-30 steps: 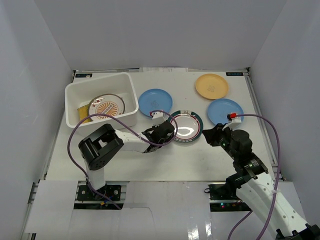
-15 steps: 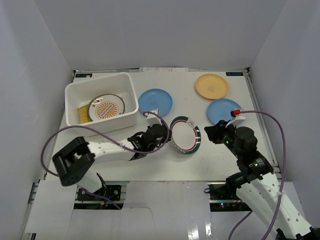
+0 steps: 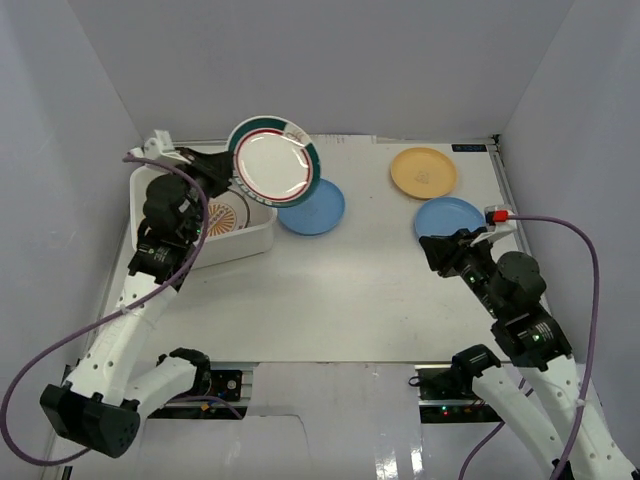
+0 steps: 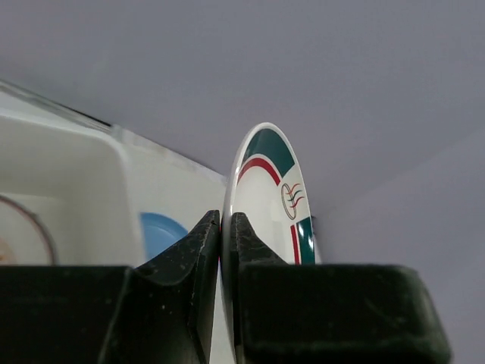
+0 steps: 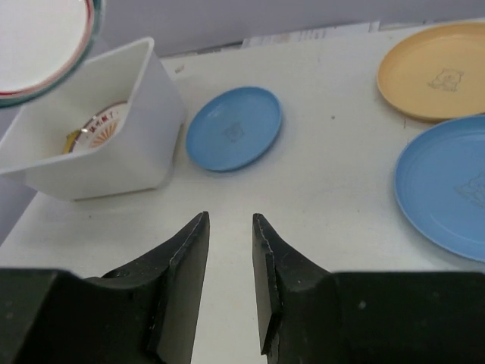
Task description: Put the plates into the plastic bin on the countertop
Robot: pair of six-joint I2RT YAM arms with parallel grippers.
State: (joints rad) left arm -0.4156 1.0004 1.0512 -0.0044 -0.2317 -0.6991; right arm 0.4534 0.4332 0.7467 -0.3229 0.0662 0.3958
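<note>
- Starting closest to the bases: the right gripper (image 5: 229, 221) hangs over the bare countertop (image 3: 340, 290), jaws just a narrow gap apart with nothing in them.
- Right past it on the right side there's a blue plate (image 3: 450, 218) lying flat.
- The second blue plate (image 3: 318, 210) sits mid-table, just beside the right wall of the plastic bin (image 3: 245, 240).
- That bin is at the left, and the orange-patterned plate (image 3: 222, 215) is already lying inside it.
- Up in the air by the bin's far right corner, the left gripper (image 4: 226, 220) is clamped on the edge of the green-rimmed plate (image 3: 272, 160). The plate is tipped up on edge, not in the bin.
- Farthest back on the right, the orange-tan plate (image 3: 423, 172) lies flat, touching the right-hand blue one.
</note>
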